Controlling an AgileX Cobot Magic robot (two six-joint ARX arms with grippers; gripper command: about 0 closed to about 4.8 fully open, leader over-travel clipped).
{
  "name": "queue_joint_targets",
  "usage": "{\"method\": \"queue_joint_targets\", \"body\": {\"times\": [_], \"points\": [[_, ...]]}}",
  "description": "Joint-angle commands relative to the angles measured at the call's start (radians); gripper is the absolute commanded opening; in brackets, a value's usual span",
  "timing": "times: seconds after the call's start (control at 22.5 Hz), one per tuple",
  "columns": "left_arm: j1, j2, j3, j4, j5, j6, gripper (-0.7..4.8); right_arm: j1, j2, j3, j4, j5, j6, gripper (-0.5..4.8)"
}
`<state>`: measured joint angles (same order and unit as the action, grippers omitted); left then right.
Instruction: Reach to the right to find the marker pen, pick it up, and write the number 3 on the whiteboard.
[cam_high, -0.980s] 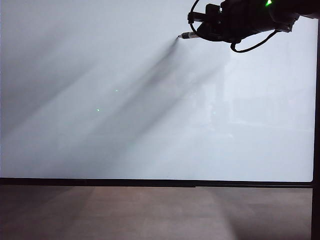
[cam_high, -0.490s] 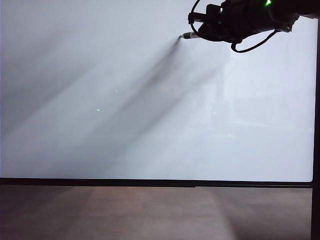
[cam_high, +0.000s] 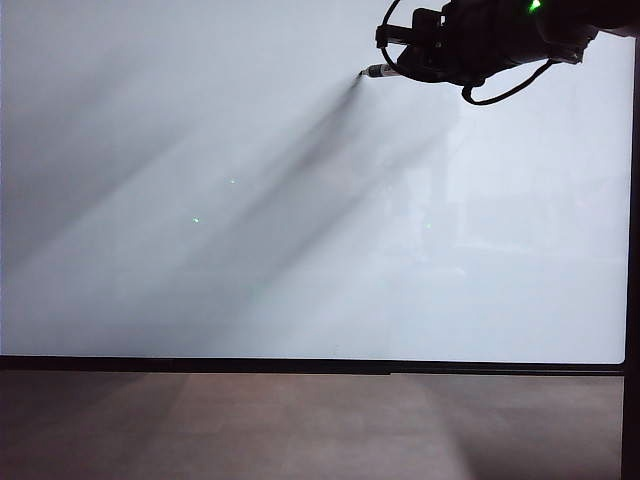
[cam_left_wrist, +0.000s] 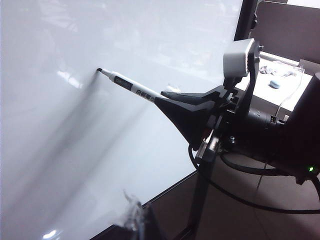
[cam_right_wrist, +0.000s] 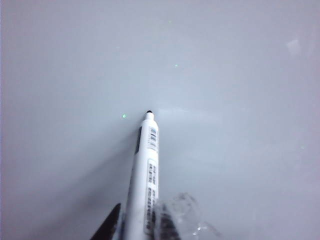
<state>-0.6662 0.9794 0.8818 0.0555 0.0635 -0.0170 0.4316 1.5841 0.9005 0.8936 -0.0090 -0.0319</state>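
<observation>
Right hand (cam_left_wrist: 162, 100) closed on the marker pen (cam_left_wrist: 129, 85), gripping the rear of the barrel; it sits near the upper right of the whiteboard (cam_high: 300, 250) in the exterior view; pen tip against, or just off, the glossy face; contact itself cannot be confirmed from any view. No ink visible on the board; the number 3 not yet begun.

Risks, as judged:
- grip is far back on the barrel, so most of the pen overhangs; sideways drag during a stroke could pivot or slip it in the jaws; result would be shaky or broken lines;
- too little pressure: tip skates, gaps in the figure; too much: tip splays or pen pushes back through the grip;
- start point lies close to the board's top edge; the figure must run downward, else room runs out;
- black cables (cam_high: 490, 95) loop under the right arm; could brush wet ink if the arm drops across the strokes.

Hidden or unclear:
- left hand not shown in the exterior view; its own camera shows only a blurred translucent scrap at the frame edge; cannot tell whether it is wide or narrow;
- right arm cut off by the exterior frame;
- right wrist view shows only the fingertips (cam_right_wrist: 112, 225), blurred;
- whether the pen is uncapped: a dark tip shows, probably yes.
</observation>
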Motion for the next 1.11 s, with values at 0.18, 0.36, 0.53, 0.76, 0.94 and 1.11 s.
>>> {"method": "queue_joint_targets", "body": {"times": [0.18,0.36,0.53,0.76,0.94,1.11], "points": [[0.001,-0.003,0.001,0.010,0.001,0.002,-0.05,0.001,-0.006,0.004,0.023,0.019,-0.002,0.48],[0.001,-0.003,0.001,0.010,0.001,0.002,-0.05,0.001,-0.006,0.004,0.023,0.021,-0.002,0.48],[0.001,-0.003,0.001,0.010,0.000,0.003,-0.05,0.001,-0.011,0.003,0.018,0.037,-0.002,0.48],[0.001,-0.003,0.001,0.010,0.000,0.003,-0.05,0.001,-0.019,-0.001,0.012,0.045,-0.002,0.48],[0.001,-0.003,0.001,0.010,0.000,0.006,-0.05,0.001,-0.027,-0.001,-0.012,0.063,-0.002,0.48],[0.001,-0.003,0.001,0.011,0.000,0.006,-0.05,0.001,-0.029,-0.001,-0.027,0.064,-0.002,0.48]]}}
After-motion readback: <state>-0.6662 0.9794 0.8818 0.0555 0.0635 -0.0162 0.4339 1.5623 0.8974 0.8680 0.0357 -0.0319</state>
